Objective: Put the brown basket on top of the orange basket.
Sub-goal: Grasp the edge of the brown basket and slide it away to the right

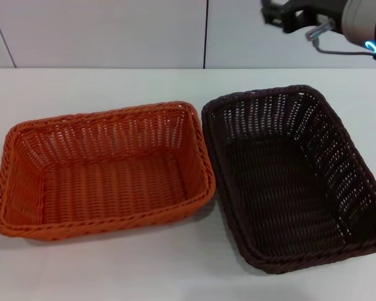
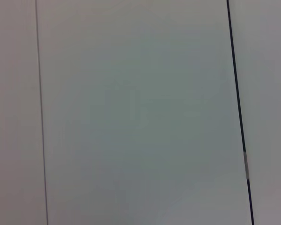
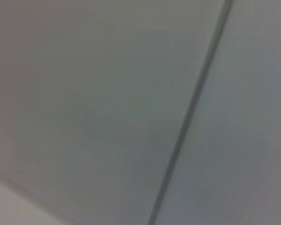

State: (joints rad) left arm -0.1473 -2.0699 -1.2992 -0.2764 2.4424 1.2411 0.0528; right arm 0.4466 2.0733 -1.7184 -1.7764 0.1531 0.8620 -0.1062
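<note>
Two baskets, brown basket (image 1: 294,182) partly cropped

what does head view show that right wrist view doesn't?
Head view only: the orange basket and the brown basket sitting side by side on the white table, rims nearly touching, both empty, plus the right gripper raised at the far right edge of the table, beyond the brown basket. Right wrist view only: nothing extra, just a plain pale wall panel with a dark seam. Both share: the panelled wall; neither shows the left gripper.
</note>
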